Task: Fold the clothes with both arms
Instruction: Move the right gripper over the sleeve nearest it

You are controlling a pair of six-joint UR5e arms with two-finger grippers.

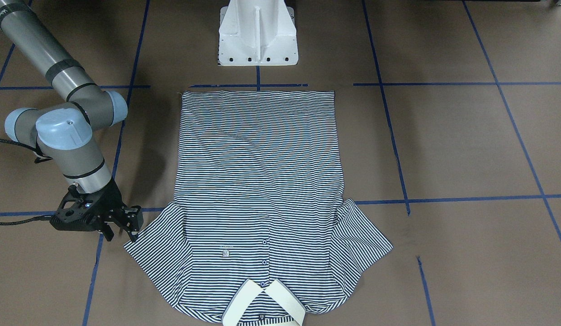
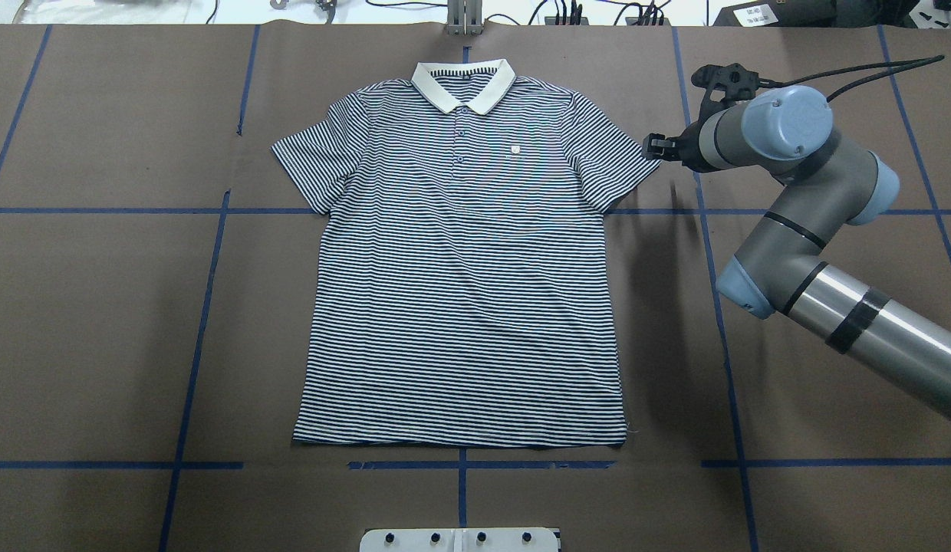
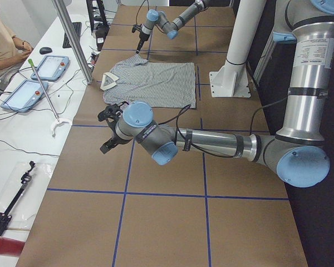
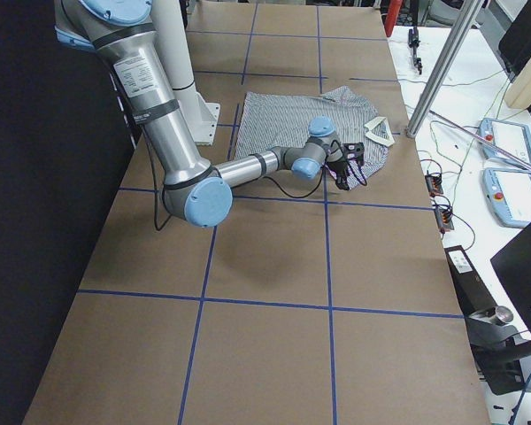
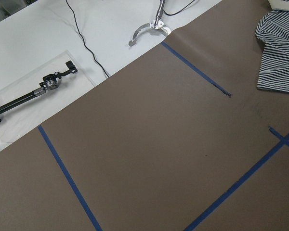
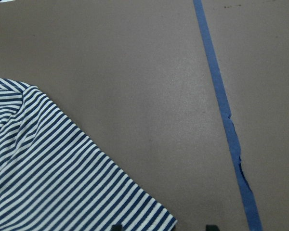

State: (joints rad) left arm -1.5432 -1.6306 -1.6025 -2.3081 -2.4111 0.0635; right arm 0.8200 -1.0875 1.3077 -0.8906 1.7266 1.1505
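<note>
The shirt (image 2: 460,291) lies flat and front up on the bench (image 2: 100,307), collar away from the robot, with one sleeve's corner just left of the nearer, released right claw (image 2: 653,146), while the left claw (image 3: 107,129), whose state I cannot tell, hangs well apart.

Bright, even overhead light, sharp focus. Soft shadow on the surface (image 2: 100,322) beside the right gripper (image 2: 650,146); moiré on the polo shirt (image 2: 460,268).
</note>
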